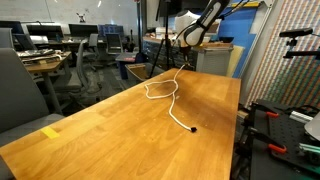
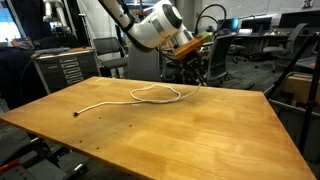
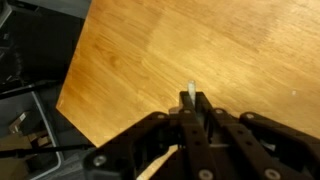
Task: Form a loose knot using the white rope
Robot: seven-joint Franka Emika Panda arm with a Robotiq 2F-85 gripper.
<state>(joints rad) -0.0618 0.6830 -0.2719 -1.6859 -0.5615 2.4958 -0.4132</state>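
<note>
1. Wrist view: my hand [image 3: 196, 108] fills the lower middle, its fingers pressed together on the white rope [image 3: 189, 92]. A short white stub pokes out just past the fingertips. Beyond it lies bare wood of the desk [image 3: 200, 40], with the desk's edge running down the left of the picture.
2. Only this view shows the grip itself. In both exterior views the fingers are too small to read.
3. The exterior views give the rope's whole run. In an exterior view the white rope [image 1: 160, 90] climbs off the desk [image 1: 120, 130] up to my hand [image 1: 188, 42], which hangs above the desk's far end.
4. Same view: below the hand the rope curls into one loop lying flat on the wood. A free tail then runs toward the camera and ends in a dark tip [image 1: 192, 130] near the desk's right-hand edge.
5. In an exterior view from another side, the loop [image 2: 155, 93] reads as a narrow oval. The tail trails left across the desk [image 2: 180, 130] to the dark tip [image 2: 78, 113]. My hand [image 2: 197, 72] hangs just above the far edge, rope rising to it.
6. I cannot tell how the strands cross in the loop.
7. A yellow strip [image 1: 50, 131] on the desk's near corner shows in one exterior view only.
</note>
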